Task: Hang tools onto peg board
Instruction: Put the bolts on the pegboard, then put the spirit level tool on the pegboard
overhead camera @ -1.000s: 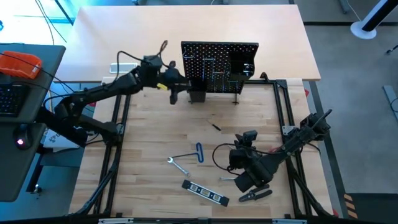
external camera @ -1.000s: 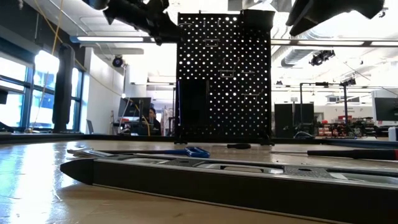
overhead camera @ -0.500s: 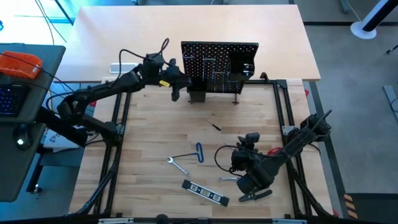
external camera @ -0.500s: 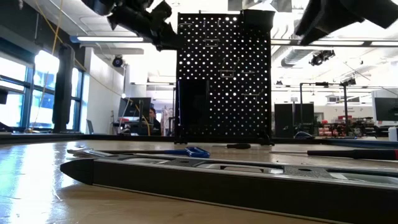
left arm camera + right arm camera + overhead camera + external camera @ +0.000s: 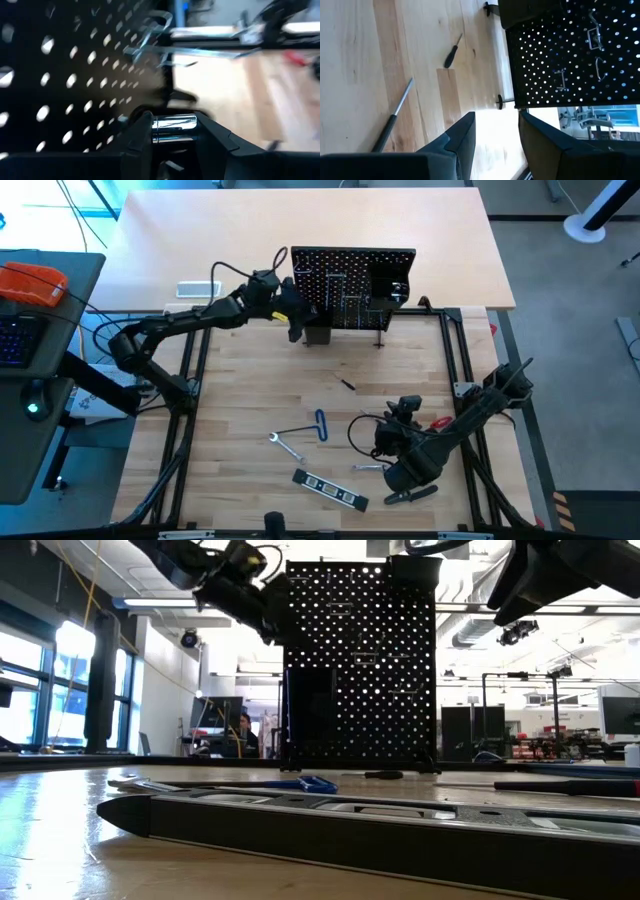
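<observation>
The pale table of wooden planks (image 5: 300, 400) has a smooth, slightly shiny surface. The upright black panel full of small holes (image 5: 350, 275) looks like matt metal, and its thin wire hooks (image 5: 596, 36) are bright metal. Between the dark matt plastic fingers (image 5: 137, 145) of the left gripper (image 5: 174, 137) sits a short polished chrome cylinder (image 5: 174, 129), very glossy. The long black level (image 5: 400, 830) has a dull finish.

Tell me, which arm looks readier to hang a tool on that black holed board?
The left. Its pincer grips a shiny metal cylinder right against the upright black peg board. The right pincer is open, empty, over the wooden table, far from it.
</observation>
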Controlling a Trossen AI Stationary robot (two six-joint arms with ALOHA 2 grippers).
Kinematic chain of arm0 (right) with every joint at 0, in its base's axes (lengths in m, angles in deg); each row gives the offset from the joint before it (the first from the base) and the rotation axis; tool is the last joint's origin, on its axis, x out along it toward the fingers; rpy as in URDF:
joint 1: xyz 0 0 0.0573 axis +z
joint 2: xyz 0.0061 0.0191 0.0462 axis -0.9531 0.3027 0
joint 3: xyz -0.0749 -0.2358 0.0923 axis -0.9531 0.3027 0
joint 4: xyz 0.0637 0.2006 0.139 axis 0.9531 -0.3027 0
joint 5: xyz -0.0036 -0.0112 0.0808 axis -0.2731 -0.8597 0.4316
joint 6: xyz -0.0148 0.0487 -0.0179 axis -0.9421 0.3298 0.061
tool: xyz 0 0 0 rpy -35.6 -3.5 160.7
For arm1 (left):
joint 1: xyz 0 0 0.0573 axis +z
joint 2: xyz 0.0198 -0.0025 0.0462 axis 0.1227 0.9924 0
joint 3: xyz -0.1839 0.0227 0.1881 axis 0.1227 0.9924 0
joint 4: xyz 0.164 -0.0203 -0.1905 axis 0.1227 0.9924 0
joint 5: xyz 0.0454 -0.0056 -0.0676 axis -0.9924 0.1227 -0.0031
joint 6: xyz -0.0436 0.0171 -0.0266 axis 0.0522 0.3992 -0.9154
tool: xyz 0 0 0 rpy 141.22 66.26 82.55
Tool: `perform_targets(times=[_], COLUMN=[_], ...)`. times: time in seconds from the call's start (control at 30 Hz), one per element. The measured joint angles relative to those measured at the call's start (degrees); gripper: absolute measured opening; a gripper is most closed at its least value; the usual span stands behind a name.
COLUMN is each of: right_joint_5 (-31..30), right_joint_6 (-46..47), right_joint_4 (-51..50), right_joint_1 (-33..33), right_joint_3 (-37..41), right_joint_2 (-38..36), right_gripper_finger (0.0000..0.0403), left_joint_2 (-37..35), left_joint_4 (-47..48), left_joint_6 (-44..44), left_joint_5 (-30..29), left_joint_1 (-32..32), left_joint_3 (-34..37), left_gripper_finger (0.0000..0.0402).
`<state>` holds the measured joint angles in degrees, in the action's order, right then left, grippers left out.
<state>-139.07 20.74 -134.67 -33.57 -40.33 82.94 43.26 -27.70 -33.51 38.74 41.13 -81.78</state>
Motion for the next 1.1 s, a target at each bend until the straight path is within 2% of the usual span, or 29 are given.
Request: perform_targets(times=[0.27,0.53,0.83,1.0,1.1], right_joint_5=[-0.93,-2.14,-2.06,-1.01,-0.96], right_joint_6=[0.00,-0.01,0.12,-1.99,-2.25], right_joint_4=[0.11,0.06,0.88,4.83,6.23], right_joint_1=[0.02,0.00,-0.01,0.56,1.11], right_joint_3=[0.00,0.00,0.00,0.00,0.00], right_joint_2=[0.00,0.00,0.00,0.00,0.00], right_gripper_finger=[0.0145,0.0145,0.0145,0.0145,0.0145], left_joint_2=[2.34,2.45,1.96,-1.60,-5.22], left_joint_4=[-0.90,-1.55,-2.14,4.74,12.17], left_joint_6=[0.05,-0.94,-1.09,-0.29,1.40], left_joint_5=[-4.22,-4.10,-4.25,-3.49,0.01], left_joint_1=[-0.17,-0.23,-0.98,-2.56,-4.35], left_joint_3=[0.01,0.01,0.01,0.01,0.01], left_gripper_finger=[0.0101,0.0196,0.0207,0.0208,0.0208])
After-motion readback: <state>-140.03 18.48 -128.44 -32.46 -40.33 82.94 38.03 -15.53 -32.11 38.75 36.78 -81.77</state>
